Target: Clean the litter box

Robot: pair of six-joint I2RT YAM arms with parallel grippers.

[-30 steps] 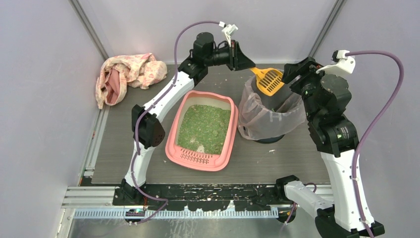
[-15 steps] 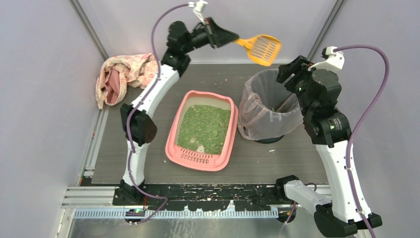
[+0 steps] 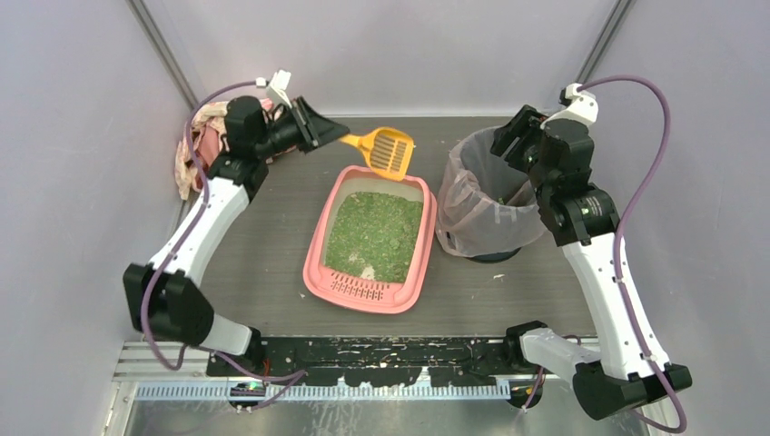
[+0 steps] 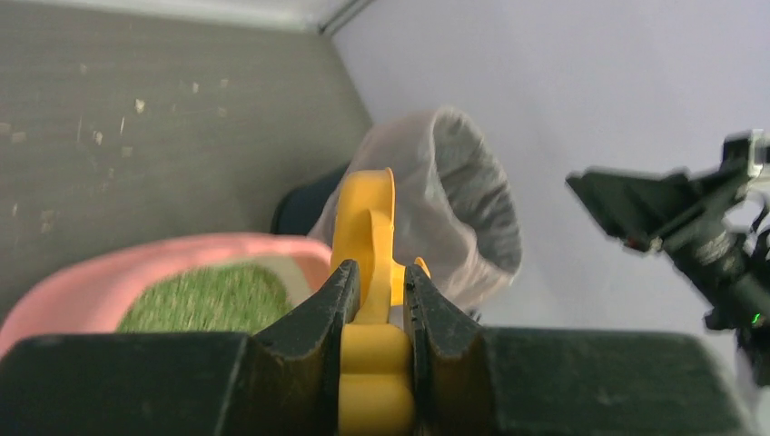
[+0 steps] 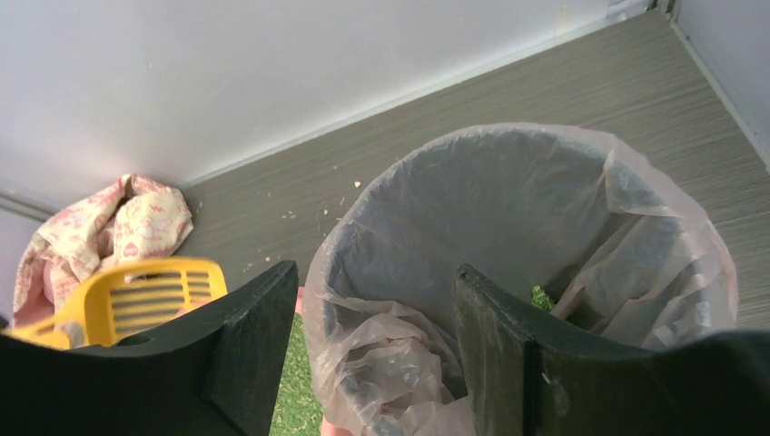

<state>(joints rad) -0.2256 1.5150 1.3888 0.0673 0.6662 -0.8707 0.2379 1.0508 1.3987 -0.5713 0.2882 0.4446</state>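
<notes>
The pink litter box (image 3: 313,272) lies mid-table with green granules (image 3: 377,232) inside and its slotted lip toward me. My left gripper (image 3: 334,133) is shut on the handle of a yellow slotted scoop (image 3: 389,151), which hangs above the box's far end. In the left wrist view the left gripper (image 4: 377,277) clamps the scoop's handle (image 4: 368,227), with the box rim (image 4: 136,268) below. My right gripper (image 3: 508,138) stands open over the bin. In its own view the right gripper (image 5: 372,271) holds nothing, and the scoop (image 5: 154,295) shows at the left.
A dark round bin lined with a translucent pinkish bag (image 3: 490,195) stands right of the box, with green bits at its bottom (image 5: 542,296). A pink patterned cloth (image 3: 195,150) lies crumpled at the back left. Crumbs dot the mat.
The left arm swung the scoop from over the bin, up and leftward, then down to the litter box's far end. The right arm shifted slightly left, its gripper still open.
</notes>
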